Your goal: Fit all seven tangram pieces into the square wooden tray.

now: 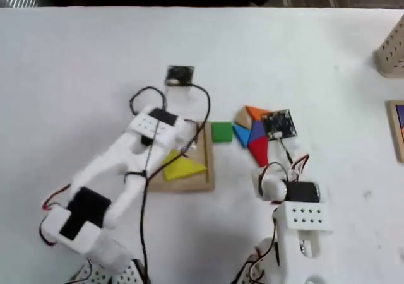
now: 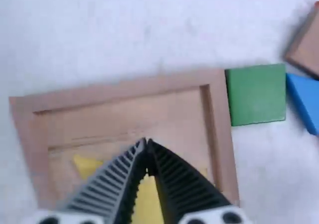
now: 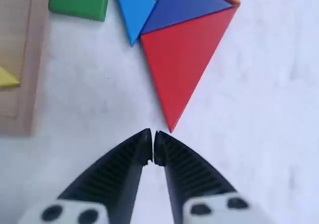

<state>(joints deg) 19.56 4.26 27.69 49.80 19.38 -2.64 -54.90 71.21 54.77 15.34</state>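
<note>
The white table (image 1: 76,50) is carrying the square wooden tray (image 2: 124,87) near its middle, with one yellow triangle (image 1: 184,168) lying inside it. The left gripper (image 2: 146,149) is hovering over the tray's floor, its jaws meeting tip to tip and gripping nothing. The right gripper (image 3: 152,142), also pressed shut and empty, is pointing at the sharp corner of the red triangle (image 3: 182,64), just short of touching it. This red piece is lying in a cluster beside the tray, touching the indigo triangle (image 3: 184,7), with the green square (image 2: 255,94) just beside the tray's rim and the blue piece (image 3: 132,7) next to it. The step in hand is probably lifting the red triangle: the jaws would need spreading first, then straddling the narrow corner and descending squarely, so that the neighbouring pieces are not getting dragged
</note>
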